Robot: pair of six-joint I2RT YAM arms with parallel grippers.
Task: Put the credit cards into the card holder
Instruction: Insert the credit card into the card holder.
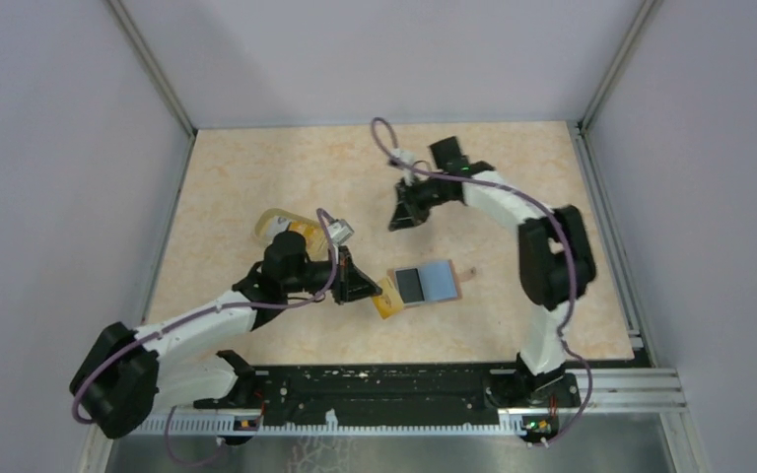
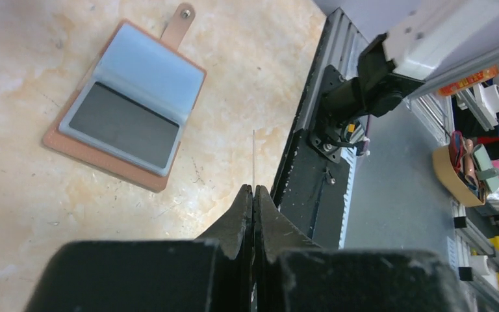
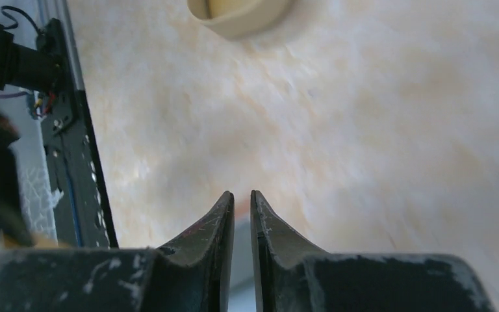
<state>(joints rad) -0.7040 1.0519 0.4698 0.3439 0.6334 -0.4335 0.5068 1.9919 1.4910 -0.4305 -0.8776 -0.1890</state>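
Observation:
The card holder [image 1: 432, 284] lies open on the table, brown outside and light blue inside, with a dark card in its left pocket. In the left wrist view the card holder [image 2: 127, 107] sits up and to the left of my fingers. My left gripper [image 1: 360, 284] is shut on an orange-yellow credit card [image 1: 387, 301], just left of the holder. That card [image 2: 253, 156] shows edge-on as a thin line rising from my left gripper [image 2: 253, 188]. My right gripper [image 1: 399, 219] hangs behind the holder. In its own view the right gripper [image 3: 242, 194] has a narrow gap between its jaws, with nothing in it.
A translucent yellowish cup [image 1: 281, 225] stands behind the left arm, and its rim [image 3: 240, 13] shows at the top of the right wrist view. The black base rail [image 1: 384, 389] runs along the near edge. Metal frame posts bound the table at its sides.

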